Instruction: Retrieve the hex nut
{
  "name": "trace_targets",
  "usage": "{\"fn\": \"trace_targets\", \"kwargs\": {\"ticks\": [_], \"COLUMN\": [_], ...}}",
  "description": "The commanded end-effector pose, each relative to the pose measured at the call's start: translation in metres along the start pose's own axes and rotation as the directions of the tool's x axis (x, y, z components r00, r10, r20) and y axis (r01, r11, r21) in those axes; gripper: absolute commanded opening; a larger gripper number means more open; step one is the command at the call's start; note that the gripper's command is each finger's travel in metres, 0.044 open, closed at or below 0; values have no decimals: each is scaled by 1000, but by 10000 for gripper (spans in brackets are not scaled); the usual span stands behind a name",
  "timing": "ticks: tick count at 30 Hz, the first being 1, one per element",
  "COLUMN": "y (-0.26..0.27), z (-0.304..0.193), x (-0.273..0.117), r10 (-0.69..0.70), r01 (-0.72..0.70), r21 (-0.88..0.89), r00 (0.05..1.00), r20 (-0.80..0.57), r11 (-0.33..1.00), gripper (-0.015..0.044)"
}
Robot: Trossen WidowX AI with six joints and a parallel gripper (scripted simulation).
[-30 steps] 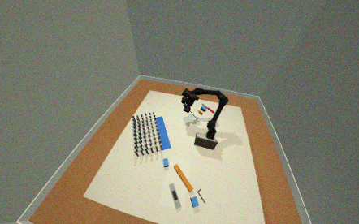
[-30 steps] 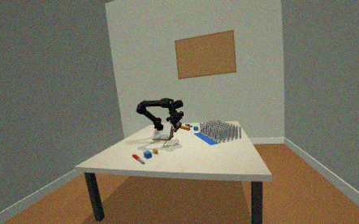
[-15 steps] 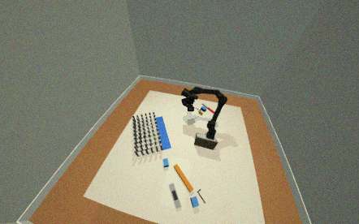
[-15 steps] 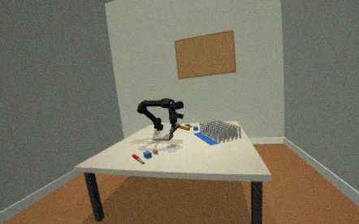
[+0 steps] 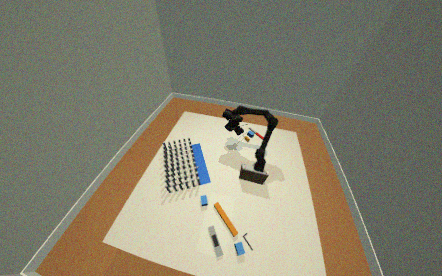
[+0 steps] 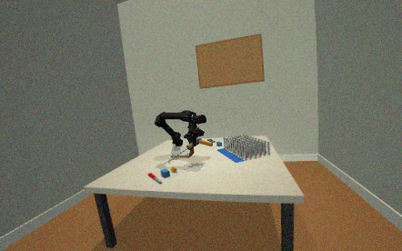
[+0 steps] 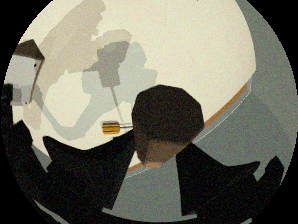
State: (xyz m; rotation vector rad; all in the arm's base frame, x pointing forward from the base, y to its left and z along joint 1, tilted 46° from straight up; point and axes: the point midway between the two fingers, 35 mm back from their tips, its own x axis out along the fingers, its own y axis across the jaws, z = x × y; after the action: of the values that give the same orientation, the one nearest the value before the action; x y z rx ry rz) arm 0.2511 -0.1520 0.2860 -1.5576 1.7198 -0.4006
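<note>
My gripper is shut on the brown handle of a tool, held above the table beside the arm's base. A thin rod slants down from the handle in the exterior view; the wrist view does not show it clearly. The standing spacers form a dense upright field, well away from the gripper. The blue taped strip runs along the field's near side. The hex nut cannot be made out in any view.
Near the gripper lie a yellow-handled tool, a blue block and a red-and-grey tool. Beyond the base lie an orange bar, a grey bar, an L-shaped key and blue blocks.
</note>
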Motion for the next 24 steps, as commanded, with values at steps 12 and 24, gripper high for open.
{"fn": "trace_targets", "kwargs": {"ticks": [12,24], "y": [-17,-22], "z": [-28,-37], "x": [8,10], "r10": [-24,-32], "r01": [-51,-101], "r21": [-474,-619], "r00": [988,979], "r20": [-150,-200], "r11": [879,779], "gripper": [0,0]}}
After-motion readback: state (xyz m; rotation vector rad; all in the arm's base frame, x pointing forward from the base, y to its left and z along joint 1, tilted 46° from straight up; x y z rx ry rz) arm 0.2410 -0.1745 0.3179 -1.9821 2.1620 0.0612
